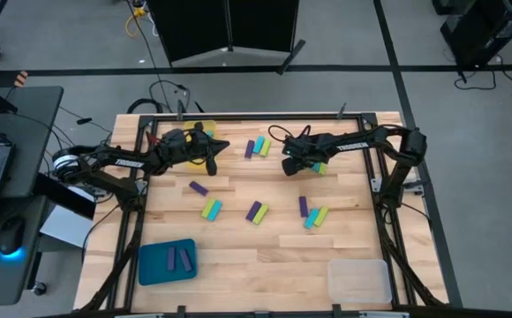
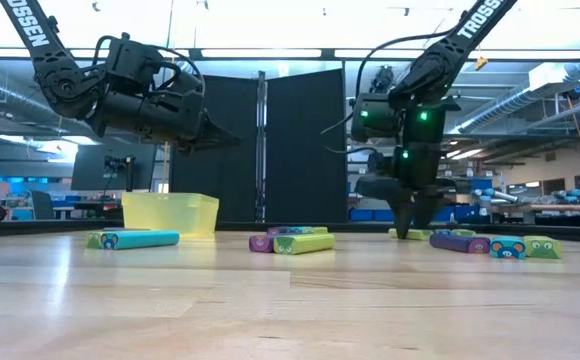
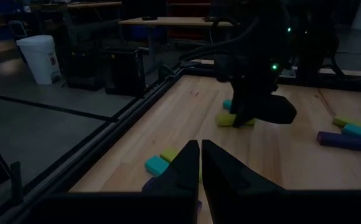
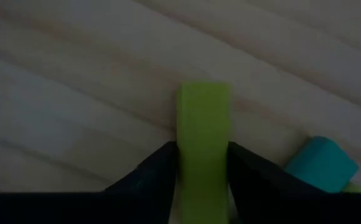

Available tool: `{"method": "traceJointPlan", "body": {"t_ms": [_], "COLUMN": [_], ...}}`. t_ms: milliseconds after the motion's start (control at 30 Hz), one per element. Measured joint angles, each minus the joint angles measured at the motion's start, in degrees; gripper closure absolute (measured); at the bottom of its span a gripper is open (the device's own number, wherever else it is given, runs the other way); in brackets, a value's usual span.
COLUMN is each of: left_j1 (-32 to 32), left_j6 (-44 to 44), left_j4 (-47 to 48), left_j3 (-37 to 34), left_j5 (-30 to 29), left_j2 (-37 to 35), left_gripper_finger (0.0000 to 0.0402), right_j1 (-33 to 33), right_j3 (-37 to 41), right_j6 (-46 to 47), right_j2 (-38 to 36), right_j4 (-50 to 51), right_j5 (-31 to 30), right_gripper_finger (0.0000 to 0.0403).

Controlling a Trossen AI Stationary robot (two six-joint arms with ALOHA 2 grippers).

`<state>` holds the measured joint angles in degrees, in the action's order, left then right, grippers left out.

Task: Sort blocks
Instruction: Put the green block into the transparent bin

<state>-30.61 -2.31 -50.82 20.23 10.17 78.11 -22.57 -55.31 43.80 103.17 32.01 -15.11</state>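
Note:
My right gripper [image 4: 203, 152] points down at the far middle of the table, shut on a yellow-green block [image 4: 203, 118] that lies flat on the wood; in the high view this gripper [image 1: 293, 164] covers most of the block. A cyan block [image 4: 320, 163] lies just beside it. Other purple, cyan and yellow-green blocks lie in small groups: one [image 1: 256, 147] at the far middle, a purple one [image 1: 199, 187], and more [image 1: 312, 214] toward the near side. My left gripper [image 1: 223, 145] hangs shut and empty beside the yellow tray [image 2: 170, 212]. My right gripper pinches the yellow-green block's two long sides [image 4: 203, 155] between its fingers [image 4: 162, 171], near one end. The fingers come from above, pointing steeply down, and lie across the block. The block rests flat on the table.
A blue tray [image 1: 166, 261] with two purple blocks stands at the near left and a clear tray [image 1: 358, 279] at the near right. The table's metal frame [image 1: 384, 190] runs along its edges. Bare wood lies in the near middle.

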Motion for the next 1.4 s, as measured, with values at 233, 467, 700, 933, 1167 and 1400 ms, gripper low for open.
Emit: {"method": "traceJointPlan", "body": {"t_ms": [233, 467, 700, 933, 1167, 1400], "left_j1": [0.0, 0.0, 0.0, 0.0, 0.0, 0.0], "left_j6": [0.0, 0.9, 1.2, 1.1, 1.2, 1.3], "left_j4": [0.0, 0.1, 0.0, 0.0, -0.1, -1.4], "left_j3": [0.0, 0.0, 0.0, 0.0, 0.0, 0.0], "left_j5": [0.0, 0.0, -0.7, -2.1, -3.3, -4.0], "left_j2": [0.0, 0.0, 0.0, 0.0, 0.0, 0.0], "left_gripper_finger": [0.0376, 0.0376, 0.0376, 0.0376, 0.0376, 0.0376], "right_j1": [0.4, 6.8, 21.1, 41.3, 59.7, 71.0], "right_j3": [-1.2, -8.1, -13.4, -14.0, -14.0, -14.0], "right_j6": [-14.6, -18.6, 2.4, 41.4, 71.6, 89.1], "right_j2": [-2.7, -11.1, -20.1, -23.6, -20.4, -15.9], "right_j4": [0.9, 10.7, 26.1, 40.6, 37.0, 26.0], "right_j5": [2.4, 6.4, 6.6, 10.0, 15.9, 18.6], "right_gripper_finger": [0.0286, 0.0286, 0.0286, 0.0286, 0.0286, 0.0286]}}
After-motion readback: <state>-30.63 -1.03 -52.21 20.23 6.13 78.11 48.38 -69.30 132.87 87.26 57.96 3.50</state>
